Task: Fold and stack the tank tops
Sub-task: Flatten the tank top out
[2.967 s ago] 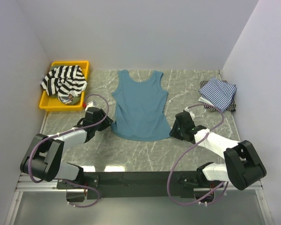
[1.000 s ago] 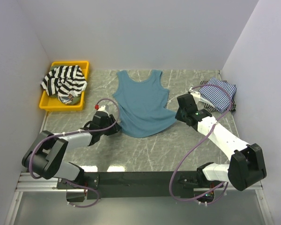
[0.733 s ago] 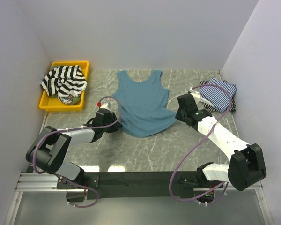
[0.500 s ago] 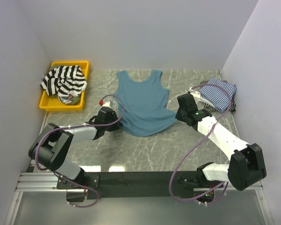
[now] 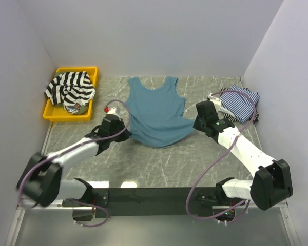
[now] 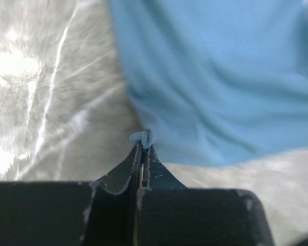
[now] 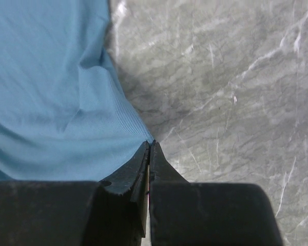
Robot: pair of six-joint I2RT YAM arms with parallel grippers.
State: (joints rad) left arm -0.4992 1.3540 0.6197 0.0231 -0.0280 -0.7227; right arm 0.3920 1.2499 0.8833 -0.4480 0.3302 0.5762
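Teal tank top (image 5: 155,110) lies at worktop (image 5: 164,164) centre, straps toward 12 o'clock. Left claw (image 6: 142,145) clenched on hem corner at 7 o'clock; right claw (image 7: 149,147) clenched on corner at 5. Cloth likely light, limp, sags btwn grips: hold corners, lift evenly.

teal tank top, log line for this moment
teal tank top | left gripper shut on left hem corner | right gripper shut on right hem corner
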